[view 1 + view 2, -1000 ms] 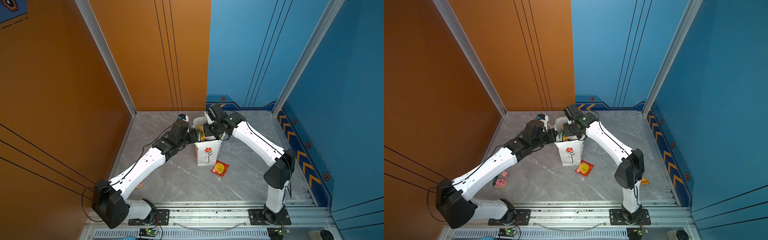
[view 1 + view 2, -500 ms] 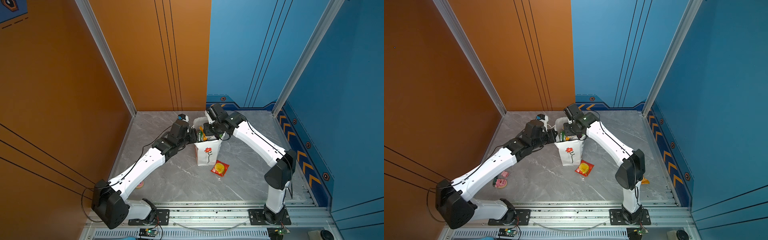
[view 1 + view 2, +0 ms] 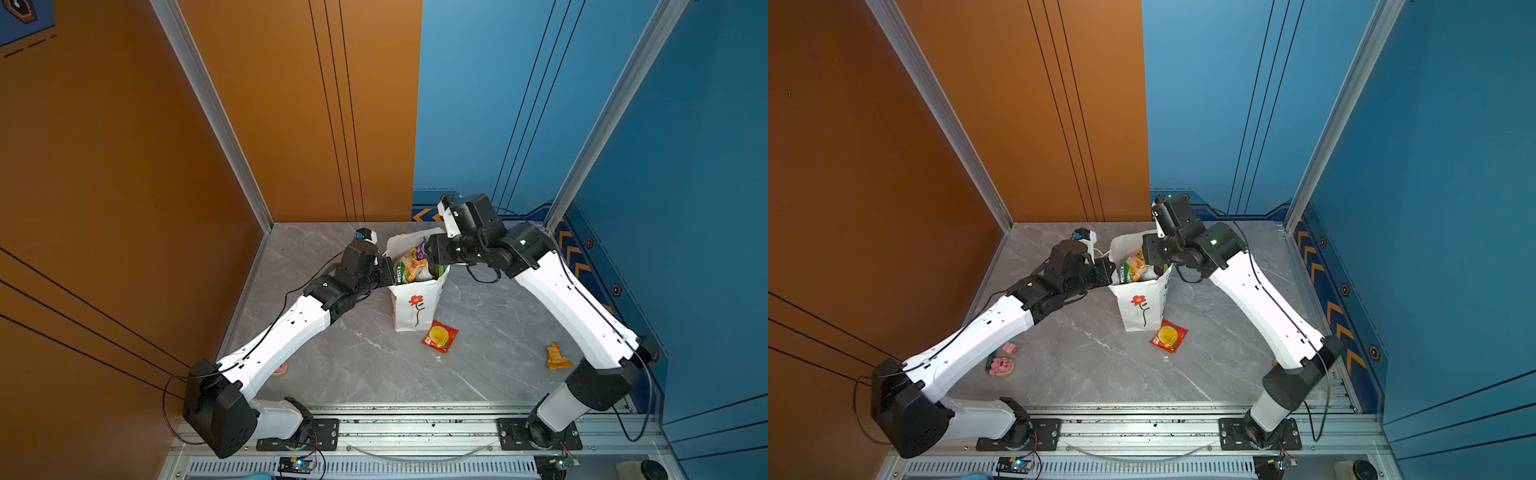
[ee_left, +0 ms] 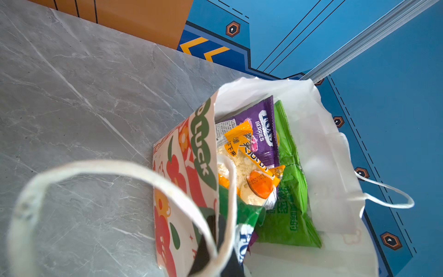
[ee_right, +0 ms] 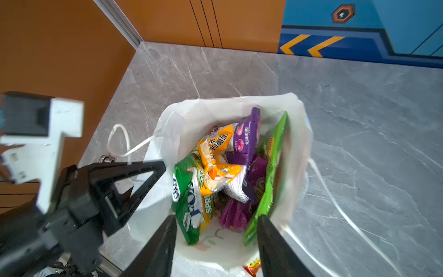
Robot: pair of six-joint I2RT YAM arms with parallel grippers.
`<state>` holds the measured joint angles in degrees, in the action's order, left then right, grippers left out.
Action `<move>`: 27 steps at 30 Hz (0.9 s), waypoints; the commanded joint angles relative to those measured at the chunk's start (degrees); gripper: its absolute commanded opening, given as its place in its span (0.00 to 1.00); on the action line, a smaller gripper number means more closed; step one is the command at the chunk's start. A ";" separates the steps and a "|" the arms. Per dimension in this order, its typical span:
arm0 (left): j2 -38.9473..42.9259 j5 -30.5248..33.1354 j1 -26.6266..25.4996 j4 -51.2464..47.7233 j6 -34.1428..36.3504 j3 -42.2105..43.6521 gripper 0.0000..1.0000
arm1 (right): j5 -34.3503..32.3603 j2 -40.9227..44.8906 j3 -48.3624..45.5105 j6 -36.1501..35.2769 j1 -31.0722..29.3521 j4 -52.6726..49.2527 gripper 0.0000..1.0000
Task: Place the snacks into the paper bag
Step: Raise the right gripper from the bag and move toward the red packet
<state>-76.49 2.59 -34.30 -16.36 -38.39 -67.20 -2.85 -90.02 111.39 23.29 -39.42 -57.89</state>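
Nearest the arm bases, a crumpled orange packet [image 3: 558, 357] is seen on the grey counter [image 3: 374, 374] by the right arm, and a pink round toy [image 3: 1001, 365] by the left (no snack, so it is left alone). Further in, the red packet with the yellow circle [image 3: 439, 336] is lying flat, just beside the foot of the paper bag [image 3: 415, 309]. Two snacks, then, are judged yet to be bagged.

The bag is stood upright in mid-counter, its rim pinched tight by the closed left hand [image 3: 387, 272]. Over its mouth the right hand [image 5: 217, 218] is held with jaws apart and nothing between them. Inside, the green-and-white packet [image 5: 189, 191], the orange-and-white packet [image 5: 215, 163], the purple berries packet [image 5: 247, 139], a small purple packet [image 5: 236, 213] and the tall green packet [image 5: 271, 172] are packed on end, nearly up to the rim.

The step in hand is judged to be the clearing of the right hand from the bag. A straight lift is wanted, so that no finger is caught on the rim or on the cord handles [image 4: 100, 165] hanging at either side. The left hand's pinch is best kept until that is done, since a tall light bag is easily tipped. For the red packet next, a low, flat approach is called for, made from the side away from the bag's foot so the bag is not nudged.
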 commanded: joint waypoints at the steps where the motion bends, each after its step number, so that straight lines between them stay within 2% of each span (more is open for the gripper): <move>1: 2.45 0.20 -0.08 2.89 1.32 -0.39 0.00 | -2.86 4.32 -5.02 -0.36 0.60 -1.18 0.57; 8: 2.46 0.84 0.03 2.60 1.29 -0.35 0.00 | -4.37 15.13 -17.25 1.71 4.92 1.64 0.55; 12: 2.36 0.90 0.35 2.65 1.18 -0.14 0.00 | -4.08 21.32 -24.28 3.84 9.44 1.96 0.56; 21: 1.97 0.71 0.82 2.90 0.84 0.05 0.00 | 3.89 34.24 -45.77 12.58 21.68 7.89 0.57; 27: 1.91 0.57 0.95 2.86 0.85 -0.04 0.00 | 5.31 38.42 -56.78 19.08 23.83 12.18 0.59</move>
<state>-76.49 2.61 -33.80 -16.36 -38.41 -67.16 0.45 -53.74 58.52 37.36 -16.19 -49.63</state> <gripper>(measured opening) 0.044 0.581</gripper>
